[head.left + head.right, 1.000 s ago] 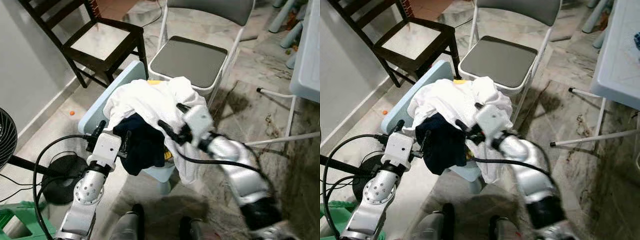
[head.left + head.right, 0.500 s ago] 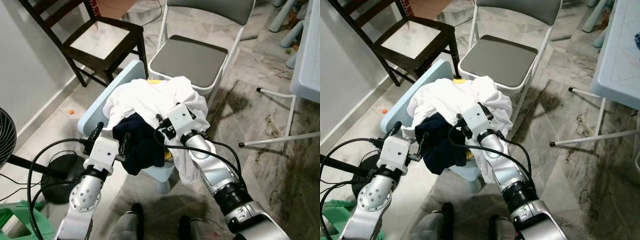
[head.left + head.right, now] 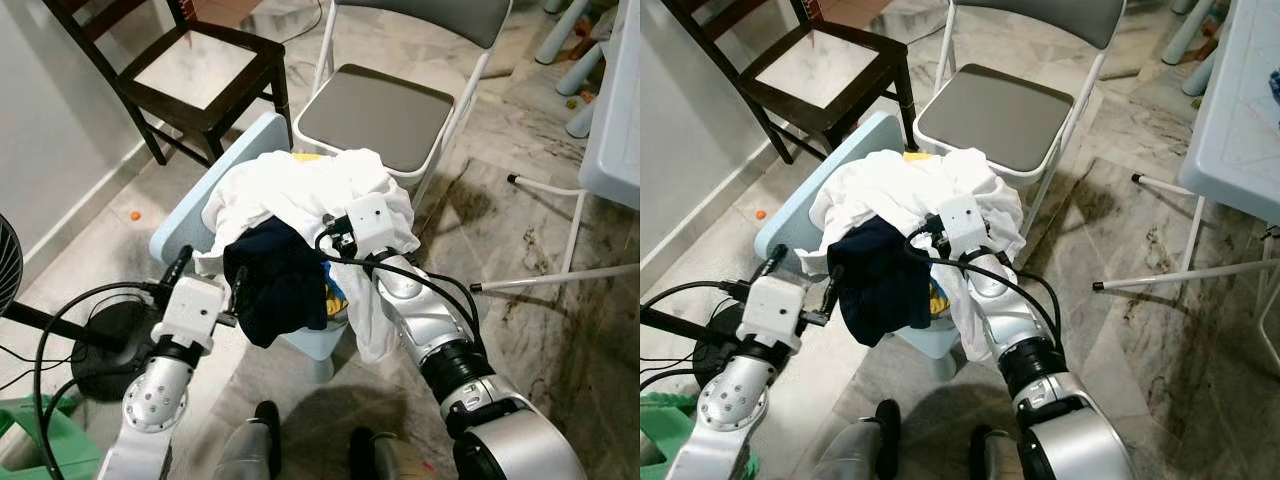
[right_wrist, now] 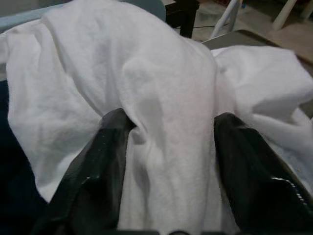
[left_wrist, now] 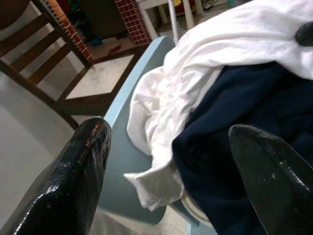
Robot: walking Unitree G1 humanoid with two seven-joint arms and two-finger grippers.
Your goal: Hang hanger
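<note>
A heap of clothes lies on a light-blue plastic chair (image 3: 188, 215): a white garment (image 3: 285, 190) on top and a navy garment (image 3: 275, 290) hanging over the front. My right gripper (image 4: 178, 161) is pressed into the white garment. It is open, with a raised fold of the cloth between its black fingers (image 4: 110, 161). From the head, its white wrist (image 3: 368, 220) sits on the pile's right side. My left gripper (image 3: 208, 272) is open and held just left of the navy garment, apart from it. I see no hanger.
Behind the pile stand a dark wooden chair (image 3: 205, 75) and a grey folding chair (image 3: 385, 105). A white table (image 3: 615, 130) with thin legs (image 3: 555, 275) is at the right. A fan base (image 3: 110, 350) and a green crate (image 3: 45, 445) are at the left.
My right arm has swung in from the right and pushed its gripper into the white garment. The left arm has moved slightly sideways. The camera has shifted a little.
</note>
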